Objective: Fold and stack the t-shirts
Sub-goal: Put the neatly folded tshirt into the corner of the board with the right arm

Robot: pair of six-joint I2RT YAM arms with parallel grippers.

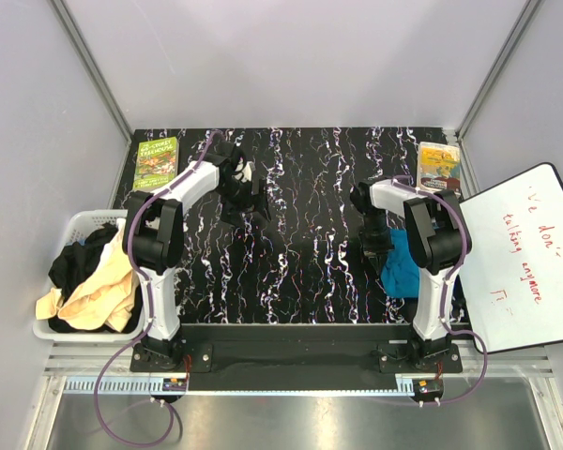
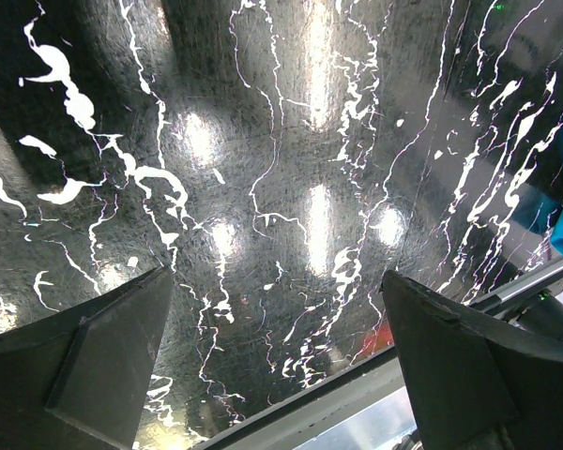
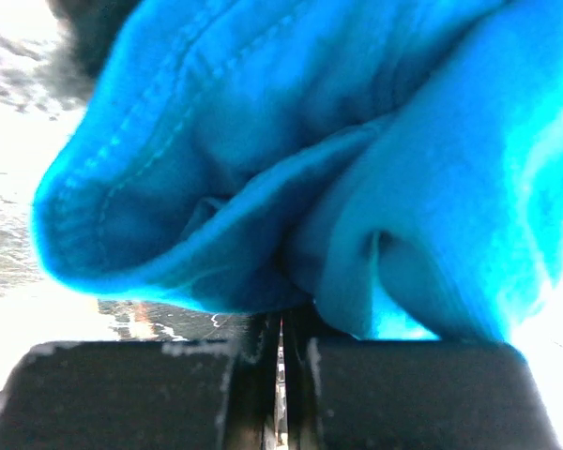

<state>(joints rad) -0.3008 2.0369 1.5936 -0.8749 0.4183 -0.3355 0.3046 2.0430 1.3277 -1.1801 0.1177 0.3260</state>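
The crumpled teal blue soft-fabric t-shirt (image 1: 402,270) is bunched into a lump on the right side of the black, white-veined marble-look counter (image 1: 310,244), mostly tucked under the right arm. The lump runs a bit longer front-to-back than side-to-side. It's too scrunched to tell which end is the collar.

The right hand (image 1: 379,246) sits right at the shirt's far-left edge. In the wrist view its two fingers (image 3: 403,394) are pressed together with only a hairline slit, apparently pinching a fold of the shirt. A stitched hem (image 3: 103,211) curls off to the left just above them.

The left hand (image 1: 247,192) is well apart from the shirt, over the counter just left of its middle. Its fingers are spread wide with nothing between them, just bare counter below.

Off the counter's left edge, the white slatted plastic basket (image 1: 73,225) holds a black t-shirt (image 1: 75,262) and a heap of cream-beige t-shirt cloth (image 1: 103,292). The cream stuff spills over the near-left rim.
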